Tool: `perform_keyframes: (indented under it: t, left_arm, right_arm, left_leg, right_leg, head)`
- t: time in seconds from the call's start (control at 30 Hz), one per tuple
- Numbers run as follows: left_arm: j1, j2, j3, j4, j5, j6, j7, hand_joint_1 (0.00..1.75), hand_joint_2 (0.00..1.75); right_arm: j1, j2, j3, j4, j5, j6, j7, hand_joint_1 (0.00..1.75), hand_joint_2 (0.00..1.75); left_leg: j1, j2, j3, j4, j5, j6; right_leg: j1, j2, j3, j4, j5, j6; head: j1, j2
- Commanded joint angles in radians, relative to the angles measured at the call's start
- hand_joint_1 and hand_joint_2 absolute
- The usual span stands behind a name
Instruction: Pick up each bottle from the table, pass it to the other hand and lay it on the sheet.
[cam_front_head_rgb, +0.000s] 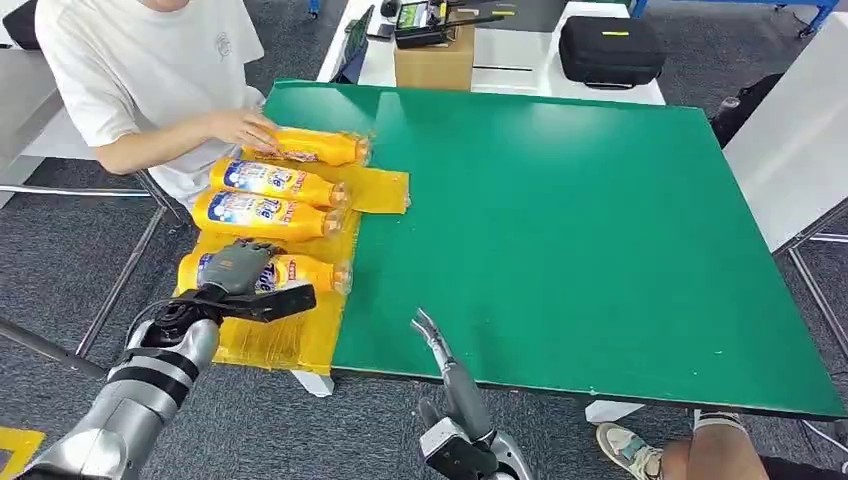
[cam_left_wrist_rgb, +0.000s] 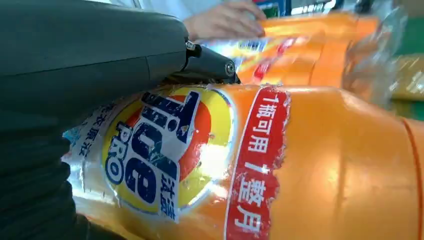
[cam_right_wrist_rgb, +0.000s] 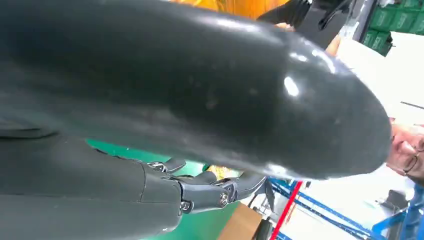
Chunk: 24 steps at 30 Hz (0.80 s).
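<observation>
Four orange bottles lie on the yellow sheet (cam_front_head_rgb: 270, 345) from above, the left hand (cam_front_head_rgb: 238, 268) resting over the nearest bottle (cam_front_head_rgb: 300, 272), seemingly picking it up; close up, its grip is unclear, while the right hand (cam_front_head_rgb: 432, 330) waits empty, fingers apart.

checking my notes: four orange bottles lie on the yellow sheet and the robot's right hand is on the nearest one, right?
Not quite. It is the left hand on the nearest bottle, as the head view shows. Four orange bottles do lie on the yellow sheet.
</observation>
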Motion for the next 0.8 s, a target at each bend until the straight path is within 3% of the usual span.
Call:
perform_keyframes:
  t: [0.03, 0.07, 0.1, 0.17, 0.4, 0.43, 0.6, 0.77, 0.8]
  left_arm:
    - [-0.218, -0.103, -0.154, 0.434, -0.086, -0.028, 0.06, 1.15, 1.75]
    - [-0.226, -0.111, -0.156, 0.455, -0.085, -0.043, 0.06, 0.68, 1.75]
    - [-0.234, -0.122, -0.136, 0.474, -0.06, -0.054, 0.054, 0.38, 1.75]
    - [-0.248, -0.142, -0.059, 0.489, 0.039, -0.099, 0.001, 0.0, 1.75]
    - [-0.26, -0.143, -0.037, 0.472, 0.093, -0.123, -0.063, 0.0, 1.75]
    - [-0.249, -0.16, 0.074, 0.406, 0.331, -0.247, -0.205, 0.0, 1.75]
    - [-0.201, -0.16, 0.106, 0.262, 0.56, -0.313, -0.276, 0.0, 1.75]
    - [-0.097, -0.173, 0.112, 0.028, 0.668, -0.203, -0.256, 0.0, 1.75]
    - [-0.057, -0.2, 0.153, -0.054, 0.747, -0.188, -0.243, 0.0, 1.75]
  right_arm:
    - [-0.071, 0.011, 0.011, 0.123, -0.008, 0.019, -0.012, 0.0, 0.0]
    - [-0.072, 0.011, 0.008, 0.123, -0.009, 0.018, -0.013, 0.0, 0.0]
    - [-0.073, 0.011, 0.004, 0.127, -0.011, 0.016, -0.014, 0.0, 0.0]
    - [-0.075, 0.012, -0.003, 0.14, -0.017, 0.003, -0.019, 0.0, 0.0]
    - [-0.079, 0.012, -0.006, 0.159, -0.025, -0.007, -0.032, 0.0, 0.0]
    - [-0.105, 0.023, 0.004, 0.215, -0.049, -0.023, -0.063, 0.0, 0.0]
    - [-0.117, 0.027, 0.01, 0.247, -0.066, -0.036, -0.082, 0.0, 0.0]
    - [-0.091, 0.009, 0.001, 0.21, -0.067, -0.044, -0.072, 0.0, 0.0]
    - [-0.08, 0.004, -0.003, 0.193, -0.066, -0.049, -0.065, 0.0, 0.0]
  left_leg:
    - [0.001, -0.005, 0.005, -0.001, -0.001, -0.001]
    - [0.0, -0.005, 0.004, -0.001, 0.0, 0.0]
    - [0.0, -0.003, 0.004, -0.001, 0.0, 0.0]
    - [0.0, -0.003, 0.005, -0.001, 0.0, 0.0]
    - [0.0, -0.004, 0.004, -0.001, 0.0, 0.0]
    - [0.0, -0.003, 0.005, -0.001, 0.0, 0.0]
    - [0.0, -0.002, 0.005, -0.001, 0.0, 0.0]
    - [0.0, -0.001, 0.007, -0.001, -0.002, 0.0]
    - [0.0, -0.002, 0.005, -0.001, -0.001, 0.0]
  right_leg:
    - [0.001, -0.006, 0.007, -0.001, -0.002, -0.002]
    - [0.0, -0.005, 0.006, -0.001, -0.002, -0.001]
    - [0.0, -0.003, 0.005, -0.001, -0.001, -0.001]
    - [0.0, -0.003, 0.007, -0.001, -0.001, -0.001]
    - [0.0, -0.003, 0.006, -0.001, 0.0, -0.001]
    - [0.0, -0.003, 0.006, -0.001, 0.0, -0.001]
    - [0.0, -0.002, 0.007, -0.001, -0.001, -0.001]
    - [0.001, -0.002, 0.009, -0.001, -0.002, -0.002]
    - [0.0, -0.002, 0.007, -0.001, -0.001, -0.001]
  head:
    - [0.0, 0.0]
    - [0.0, 0.0]
    - [0.0, 0.0]
    - [0.0, 0.0]
    - [0.0, 0.0]
    - [0.0, 0.0]
    - [0.0, 0.0]
    - [0.0, 0.0]
    - [0.0, 0.0]
